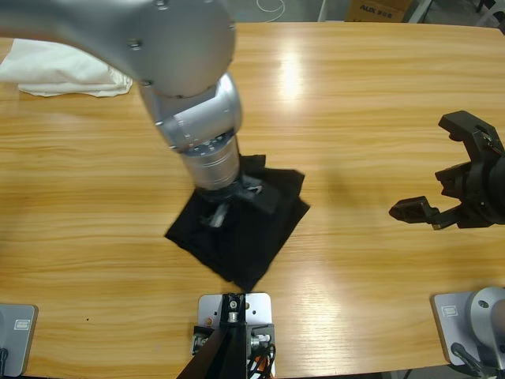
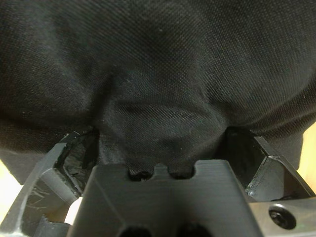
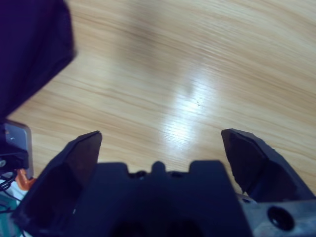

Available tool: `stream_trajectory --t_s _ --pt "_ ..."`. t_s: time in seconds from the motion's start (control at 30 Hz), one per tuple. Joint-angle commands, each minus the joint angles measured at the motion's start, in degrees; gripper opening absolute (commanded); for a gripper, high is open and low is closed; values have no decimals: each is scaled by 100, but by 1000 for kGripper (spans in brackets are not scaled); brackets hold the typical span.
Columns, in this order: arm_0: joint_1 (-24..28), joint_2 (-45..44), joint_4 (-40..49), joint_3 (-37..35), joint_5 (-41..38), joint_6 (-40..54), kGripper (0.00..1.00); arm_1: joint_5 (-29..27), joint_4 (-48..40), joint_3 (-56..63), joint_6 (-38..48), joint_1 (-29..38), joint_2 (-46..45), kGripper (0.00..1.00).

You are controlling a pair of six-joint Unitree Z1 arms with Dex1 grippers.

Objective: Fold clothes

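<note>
The black polo shirt point(image 1: 252, 237) lies on the counter point(image 1: 355, 118) as a compact, roughly square bundle turned like a diamond, one corner pointing at the near edge. Neither sleeves, collar nor chest lettering show; only plain black fabric faces up, with a thicker ridge of layers along its far side. Judging by that shape, most of the folding looks done: the shirt is already reduced to a small packet, and what may remain is a last pressing or squaring of the edges and letting go.

The left pincer point(image 1: 225, 207) sits right on top of the shirt, toward its far-left part. In the left wrist view black cloth fills the whole field and bulges down between the two jaws, which stand apart on either side of it. The jaws are spread and pressed into the fabric, not clamped on a pinch of it, as far as can be seen.

The right pincer point(image 1: 446, 193) hangs well to the right of the shirt, over bare wood, jaws wide apart and holding nothing; its wrist view shows only counter between them, with the shirt's edge off in a corner.

A folded white cloth point(image 1: 67, 73) lies far beyond the shirt to the left, near the counter's back edge.
</note>
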Motion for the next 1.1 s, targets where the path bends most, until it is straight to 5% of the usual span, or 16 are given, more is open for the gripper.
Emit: stream_trajectory --t_s 0.03,0.2,0.43,0.63,0.93,1.1 --pt "77 1181 31 -1279 -48 -1874 979 61 -77 171 -76 -78 170 1000" --pt "490 1376 156 -1909 -248 -3619 983 76 -98 171 -111 -183 195 1000" --pt "664 1241 295 -2276 -472 -3603 995 83 -138 108 -138 -199 253 1000" --pt "919 232 322 -2524 -393 -3312 996 168 -154 -101 -138 -199 436 1000" --pt "4153 -767 715 -2561 -370 -5657 996 189 166 -957 -147 -199 1185 1000" --pt "5189 -403 717 -2707 22 -6061 996 284 293 -1121 -129 -199 1498 1000"
